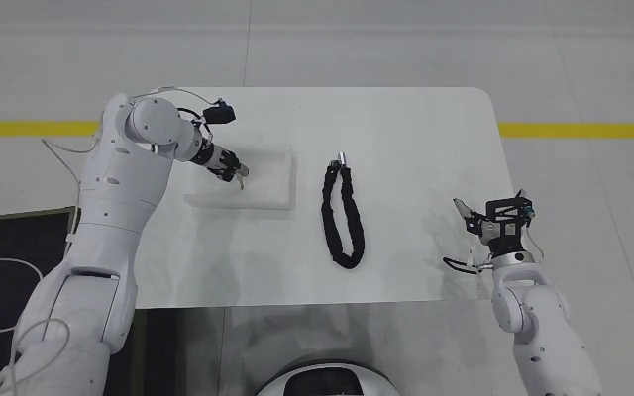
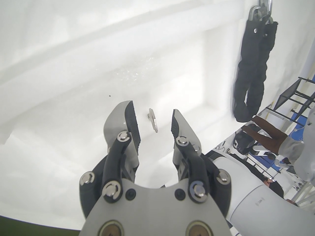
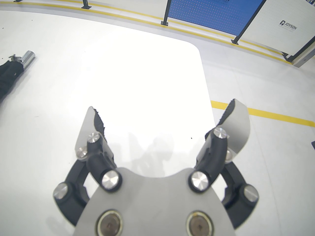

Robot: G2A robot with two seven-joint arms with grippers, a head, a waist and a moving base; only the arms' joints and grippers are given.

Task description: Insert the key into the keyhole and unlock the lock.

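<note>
A small silver key [image 2: 153,120] stands on edge on a white foam block [image 1: 260,180] at the table's left. My left gripper [image 2: 152,116] is open right over the key, one finger on each side and neither touching it; from above it [image 1: 241,174] sits over the block. The lock is a black fabric-covered chain loop [image 1: 342,215] with a silver lock body [image 1: 341,158] at its far end, lying mid-table; the left wrist view shows the lock body [image 2: 264,7] too. My right gripper [image 1: 466,238] hovers open and empty near the table's right front edge.
The white table [image 1: 416,148] has rounded corners and open floor around it. The chain's silver end [image 3: 27,57] lies off to the side of the right gripper [image 3: 162,114]. Blue and white barrier panels [image 3: 216,1] stand beyond the table. A yellow floor line [image 1: 565,130] runs behind.
</note>
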